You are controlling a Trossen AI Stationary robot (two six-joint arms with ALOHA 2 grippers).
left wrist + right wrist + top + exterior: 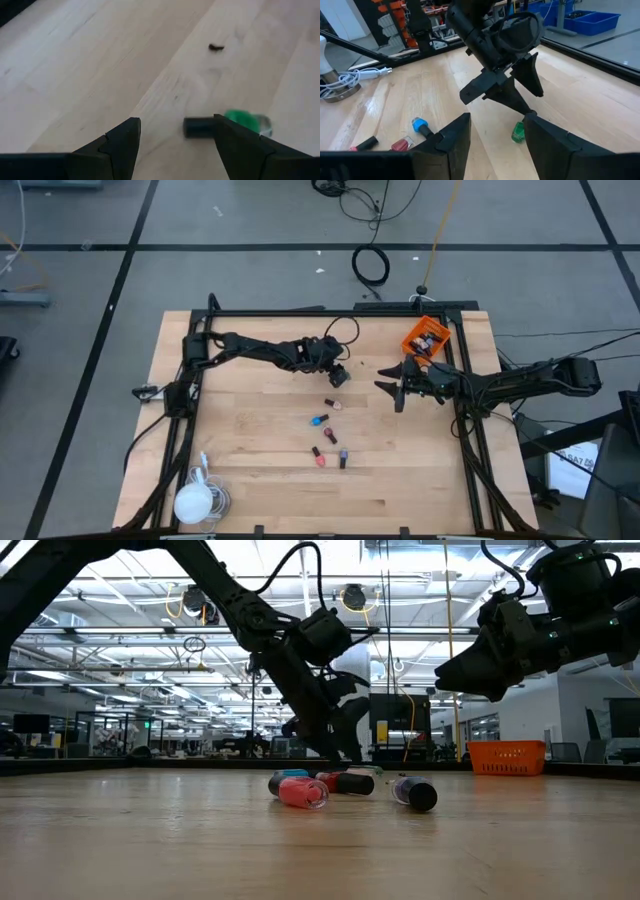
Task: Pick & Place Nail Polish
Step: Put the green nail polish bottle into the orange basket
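Observation:
Several tiny nail polish bottles lie on their sides on the wooden table: a teal one, a red one, a pink one and a purple one. A green bottle with a dark cap lies apart from them, toward the far edge. My left gripper is open and points down just over the green bottle; one finger stands in front of its middle. My right gripper is open and empty, raised above the table to the right.
An orange bin with bottles in it stands at the table's far right corner. A white round object with a coiled cable sits at the near left corner. A small dark speck lies on the wood beyond the green bottle.

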